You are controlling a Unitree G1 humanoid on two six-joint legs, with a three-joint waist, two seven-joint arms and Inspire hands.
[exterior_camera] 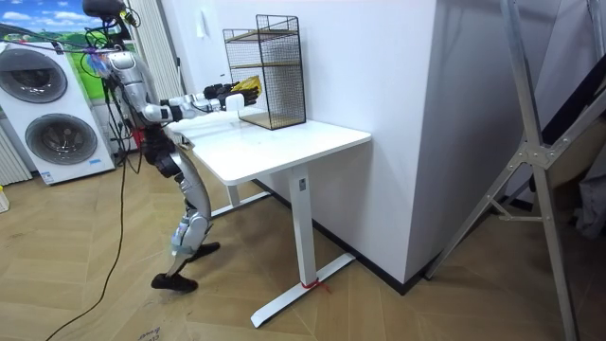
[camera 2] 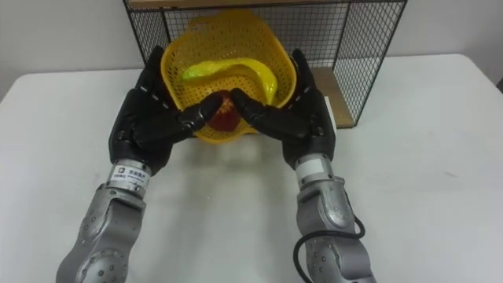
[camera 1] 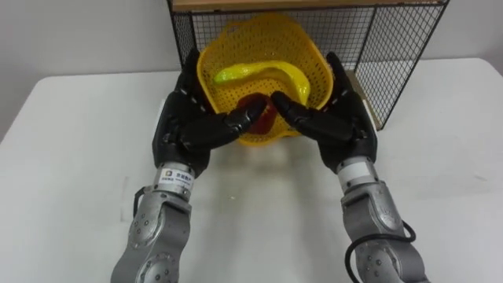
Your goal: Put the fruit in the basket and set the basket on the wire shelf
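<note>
A yellow perforated basket (camera 1: 259, 47) is held between both hands over a white table (camera 1: 78, 165), at 12 o'clock from the robot. It is tipped so that its open mouth faces back toward the head camera. The left hand (camera 1: 185, 118) is laid against the basket's 9 o'clock side and the right hand (camera 1: 342, 118) against its 3 o'clock side. On each hand the fingers are stretched up along the outer wall, and the thumb is hooked across the near rim at 6 o'clock, so the wall is clasped between thumb and fingers. The two thumb tips are brought close together in front of the basket, just apart.

Inside the basket a yellow-green banana (camera 1: 259, 73) is seen curving across the upper part. A dark red fruit (camera 1: 263, 112) is seen below it, partly hidden behind the thumbs. Whether the basket's lower edge touches the tabletop cannot be told.

A black wire shelf (camera 1: 393, 55) with a wooden board at its top is placed directly behind the basket at 12 o'clock. The basket's far side is seen at or just inside the shelf's open front.

In the room view the robot is seen standing at the table's end on the room view's left, with both arms stretched forward toward the shelf. Two washing machines (exterior_camera: 47, 104) are seen against the wall behind it.
</note>
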